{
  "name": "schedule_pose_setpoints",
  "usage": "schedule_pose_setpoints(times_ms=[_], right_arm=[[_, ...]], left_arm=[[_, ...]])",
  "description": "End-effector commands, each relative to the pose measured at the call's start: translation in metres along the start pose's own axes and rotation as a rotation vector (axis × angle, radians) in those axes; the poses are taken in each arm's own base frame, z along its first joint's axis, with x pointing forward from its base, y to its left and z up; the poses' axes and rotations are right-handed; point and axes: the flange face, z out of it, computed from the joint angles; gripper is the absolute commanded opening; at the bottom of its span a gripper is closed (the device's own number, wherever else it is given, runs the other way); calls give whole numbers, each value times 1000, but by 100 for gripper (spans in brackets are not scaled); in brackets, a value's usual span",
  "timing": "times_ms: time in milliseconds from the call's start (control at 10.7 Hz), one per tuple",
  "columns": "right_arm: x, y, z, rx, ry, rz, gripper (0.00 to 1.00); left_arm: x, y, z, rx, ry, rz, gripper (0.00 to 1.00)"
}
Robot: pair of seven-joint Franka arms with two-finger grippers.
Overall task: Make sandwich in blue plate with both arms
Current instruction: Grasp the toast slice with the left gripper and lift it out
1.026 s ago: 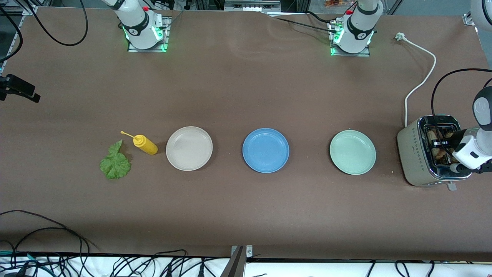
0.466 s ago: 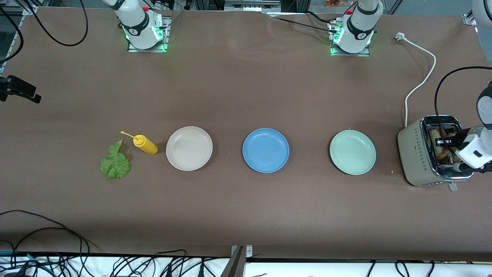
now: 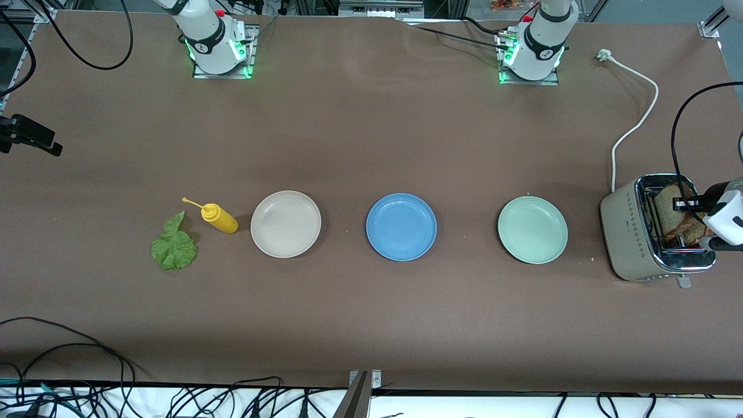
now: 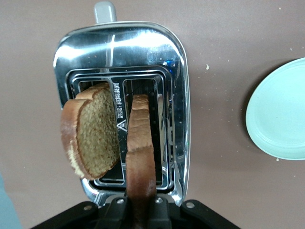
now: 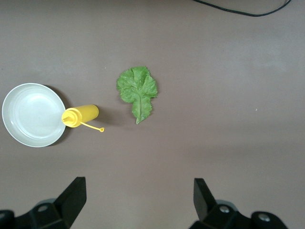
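The left gripper (image 4: pixel 140 210) is pinching one bread slice (image 4: pixel 140 152) over the toaster (image 3: pixel 630 232); its fingers are mostly cut off. A second slice (image 4: pixel 93 131) is leaning in the other slot. A mark on the toaster, maybe a logo, is too small to read. The right gripper (image 5: pixel 138 200) is spread wide at the left edge of the table. The blue plate (image 3: pixel 401 227) is sitting at the lettuce's three o'clock.
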Motion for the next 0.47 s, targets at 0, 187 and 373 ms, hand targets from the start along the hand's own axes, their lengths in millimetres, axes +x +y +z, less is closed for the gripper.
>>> schedule_pose_setpoints(times_ms=[0,187,373], right_arm=[[1,6,-7,-2,6,2,100],[1,9,-7,-2,9,10,100],[1,8,-7,-4,9,-22,100]], left_arm=[[-14,3,-41,30,-25,23,0],[-19,24,-77,27,-30,50,0],[-25,60,-105,22,-37,99,0]])
